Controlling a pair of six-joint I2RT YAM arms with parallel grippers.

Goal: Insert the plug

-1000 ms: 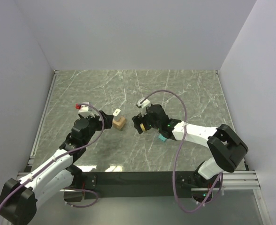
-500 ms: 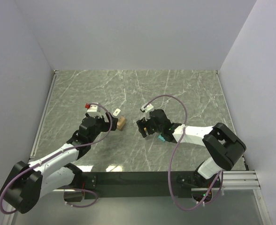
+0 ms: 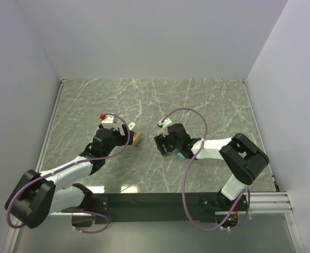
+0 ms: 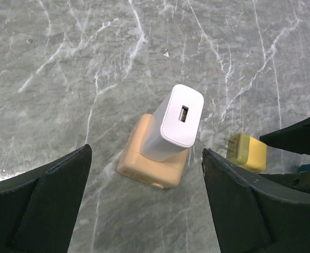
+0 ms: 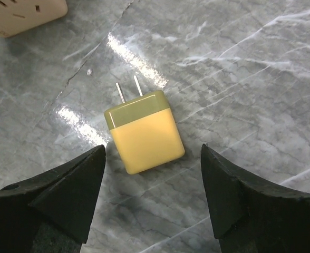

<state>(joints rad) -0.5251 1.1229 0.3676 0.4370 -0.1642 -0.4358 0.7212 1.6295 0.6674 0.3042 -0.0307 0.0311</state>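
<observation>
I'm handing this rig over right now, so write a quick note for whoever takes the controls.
Left gripper: fingers open, flanking the beige socket block, not touching.
Right gripper: fingers open, either side of the yellow plug, not gripping.
Plug lies flat on the marble table, prongs toward the block; a white USB charger already sits in the block.
Nothing grasped yet.
Left to do: grip plug, insert it.

High rear overview; close downward wrist views, yellow plug (image 5: 144, 139) common to both.
</observation>
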